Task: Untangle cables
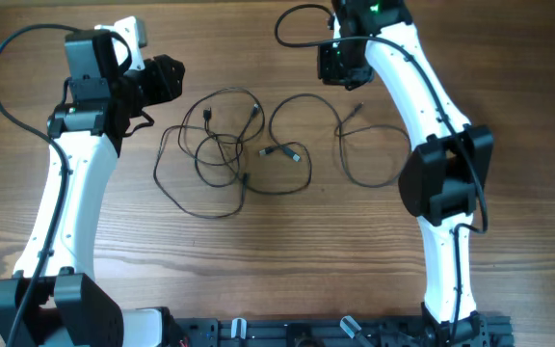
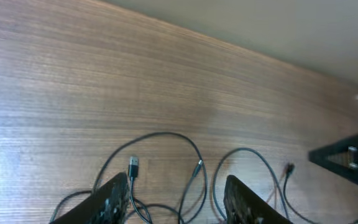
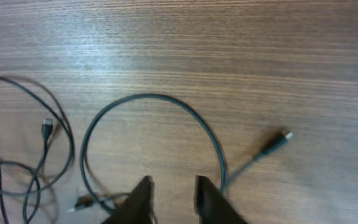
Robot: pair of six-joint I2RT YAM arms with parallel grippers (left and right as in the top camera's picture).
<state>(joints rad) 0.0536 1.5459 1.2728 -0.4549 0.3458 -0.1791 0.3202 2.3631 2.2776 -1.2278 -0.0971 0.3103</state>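
Note:
Several thin dark cables lie on the wooden table. A tangled bunch sits left of centre, a looped cable with plugs is in the middle, and a separate loop lies to the right. My left gripper hovers above and left of the bunch; in the left wrist view it is open and empty over a loop and a USB plug. My right gripper is above the middle loop; in its wrist view it is narrowly open and empty, beside a teal loop and a plug.
The right arm's body stands to the right of the cables and the left arm to their left. The right gripper shows as a dark shape in the left wrist view. The table's far edge is near.

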